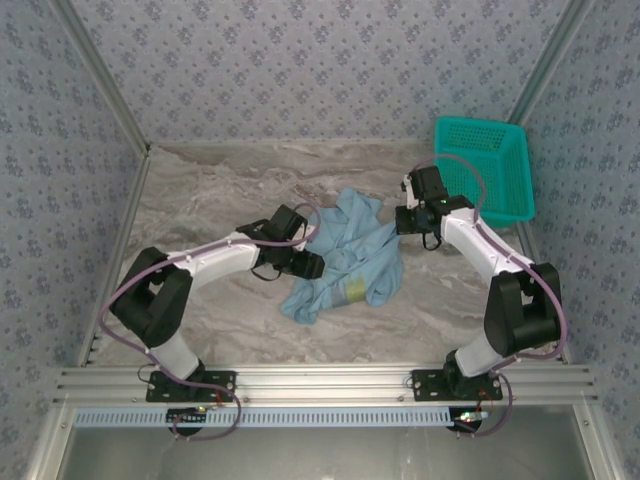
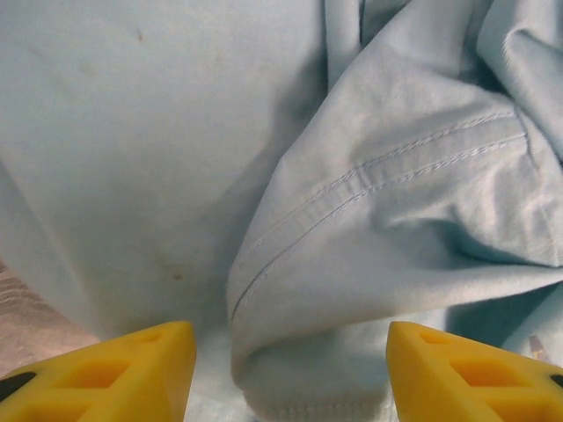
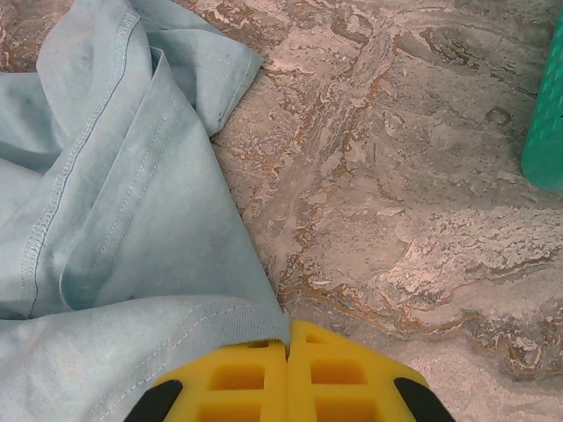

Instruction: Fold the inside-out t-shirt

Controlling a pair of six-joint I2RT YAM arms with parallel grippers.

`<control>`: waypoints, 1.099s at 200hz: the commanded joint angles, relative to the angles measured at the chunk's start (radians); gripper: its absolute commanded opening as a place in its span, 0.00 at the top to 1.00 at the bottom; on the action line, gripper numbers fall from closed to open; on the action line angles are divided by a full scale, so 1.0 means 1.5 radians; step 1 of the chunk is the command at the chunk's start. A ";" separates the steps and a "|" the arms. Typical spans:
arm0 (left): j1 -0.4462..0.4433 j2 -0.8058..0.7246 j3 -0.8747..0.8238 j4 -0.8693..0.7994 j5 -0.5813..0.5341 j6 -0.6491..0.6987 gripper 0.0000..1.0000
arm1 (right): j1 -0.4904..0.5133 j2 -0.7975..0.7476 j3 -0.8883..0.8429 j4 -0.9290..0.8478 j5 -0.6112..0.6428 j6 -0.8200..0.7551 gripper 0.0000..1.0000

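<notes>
L arm (image 1: pixel 215 258), R arm (image 1: pixel 476 246): white links, blk joints, purple cables (image 1: pixel 125 285), blk base plates (image 1: pixel 190 383). Fingers (image 2: pixel 132 374) yellow, hollow cells, blk patches.

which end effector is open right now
The left end effector: its yellow fingers stand apart around a fold of the shirt. The right end effector is pinched shut on the shirt's edge.

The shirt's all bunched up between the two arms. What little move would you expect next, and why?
Probably the left tool closes. Its yellow fingers stand apart with a rolled hem of the t-shirt lying right between them, while the right tool is shut, seemingly pinching the shirt's edge. With both sides gripped, the arms could spread the crumpled cloth flat.
</notes>
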 commanded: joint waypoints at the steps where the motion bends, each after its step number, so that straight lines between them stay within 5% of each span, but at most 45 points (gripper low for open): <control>1: 0.001 0.011 -0.005 0.042 0.065 -0.023 0.45 | 0.004 -0.016 -0.001 -0.001 0.003 0.011 1.00; 53: 0.026 -0.047 -0.008 0.043 0.075 -0.002 1.00 | 0.003 -0.122 0.012 0.021 -0.042 0.037 1.00; 120: 0.057 -0.371 -0.031 -0.006 -0.243 0.081 1.00 | 0.007 -0.301 0.127 -0.030 -0.105 0.041 1.00; 138: 0.080 -0.416 -0.052 0.030 -0.279 0.085 1.00 | 0.017 -0.335 0.130 -0.009 -0.132 0.047 1.00; 220: 0.129 -0.299 -0.113 -0.012 -0.369 0.040 1.00 | 0.145 -0.305 0.044 -0.007 -0.174 0.112 1.00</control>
